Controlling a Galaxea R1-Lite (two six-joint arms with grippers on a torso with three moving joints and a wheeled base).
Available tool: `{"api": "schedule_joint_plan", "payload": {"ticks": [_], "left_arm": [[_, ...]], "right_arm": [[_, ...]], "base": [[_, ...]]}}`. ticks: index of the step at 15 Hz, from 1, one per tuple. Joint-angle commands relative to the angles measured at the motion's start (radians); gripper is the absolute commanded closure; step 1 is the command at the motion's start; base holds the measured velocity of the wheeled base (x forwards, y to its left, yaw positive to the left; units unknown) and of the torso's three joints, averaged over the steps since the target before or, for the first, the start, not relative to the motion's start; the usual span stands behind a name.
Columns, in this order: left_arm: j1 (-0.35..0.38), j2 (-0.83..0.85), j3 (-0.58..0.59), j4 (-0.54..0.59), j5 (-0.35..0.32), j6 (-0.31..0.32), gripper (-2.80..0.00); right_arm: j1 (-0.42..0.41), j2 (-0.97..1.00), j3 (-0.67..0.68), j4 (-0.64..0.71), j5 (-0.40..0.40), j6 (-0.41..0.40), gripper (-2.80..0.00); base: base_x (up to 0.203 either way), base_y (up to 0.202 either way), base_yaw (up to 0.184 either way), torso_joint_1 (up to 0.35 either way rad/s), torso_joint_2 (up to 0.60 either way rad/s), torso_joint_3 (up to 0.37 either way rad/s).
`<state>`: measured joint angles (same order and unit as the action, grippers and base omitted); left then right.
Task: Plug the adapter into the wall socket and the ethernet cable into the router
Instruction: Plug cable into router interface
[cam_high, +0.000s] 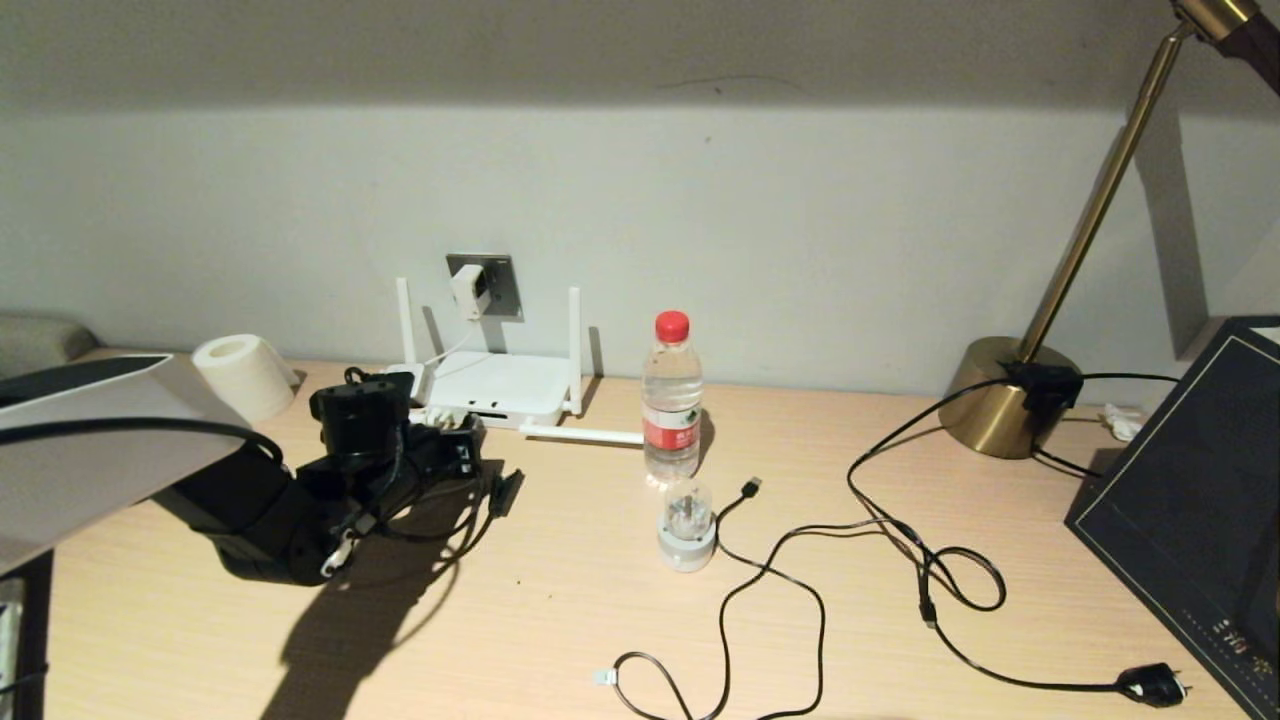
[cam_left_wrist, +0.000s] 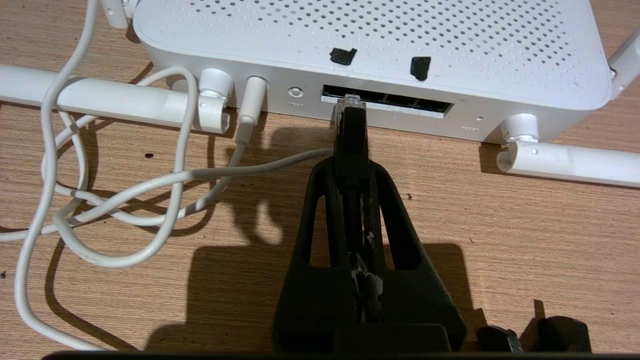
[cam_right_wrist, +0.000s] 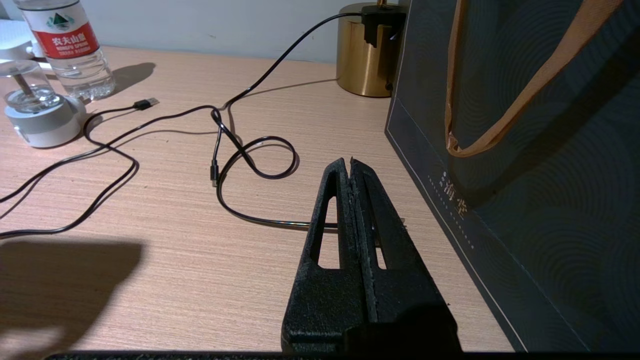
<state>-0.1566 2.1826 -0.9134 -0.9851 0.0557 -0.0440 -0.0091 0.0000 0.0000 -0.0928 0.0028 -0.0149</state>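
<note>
The white router (cam_high: 490, 395) lies against the wall, below the grey wall socket (cam_high: 497, 285). The white adapter (cam_high: 470, 290) sits in that socket, and its thin white cord (cam_left_wrist: 150, 180) loops over the desk to the router's back. My left gripper (cam_left_wrist: 352, 167) is shut on the black boot of the ethernet cable (cam_left_wrist: 352, 132). The cable's clear tip is at the mouth of the end port in the router's (cam_left_wrist: 370, 45) port row (cam_left_wrist: 400, 104); how deep it sits I cannot tell. In the head view the left gripper (cam_high: 460, 445) is just in front of the router. My right gripper (cam_right_wrist: 348, 162) is shut and holds nothing.
A water bottle (cam_high: 672, 400) and a small domed lamp (cam_high: 687, 525) stand right of the router. A thin black USB cable (cam_high: 770, 570) and the lamp cord (cam_high: 940, 580) trail across the desk. At right stand a brass lamp base (cam_high: 1005, 400) and a dark bag (cam_high: 1190, 500). A paper roll (cam_high: 243, 375) sits at left.
</note>
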Motion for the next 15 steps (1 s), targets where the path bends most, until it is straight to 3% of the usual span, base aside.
{"api": "schedule_joint_plan", "payload": {"ticks": [1,15], "left_arm": [[0.0,0.002,-0.004,-0.006,0.001,0.0,0.0],[0.005,0.027,-0.063,0.016,0.001,0.0,0.0]], "right_arm": [[0.0,0.002,0.035,-0.001,0.0,0.0,0.0],[0.0,0.002,0.035,-0.001,0.0,0.0,0.0]], "base": [[0.0,0.0,0.0,0.0,0.0,0.0],[0.0,0.0,0.0,0.0,0.0,0.0]]}}
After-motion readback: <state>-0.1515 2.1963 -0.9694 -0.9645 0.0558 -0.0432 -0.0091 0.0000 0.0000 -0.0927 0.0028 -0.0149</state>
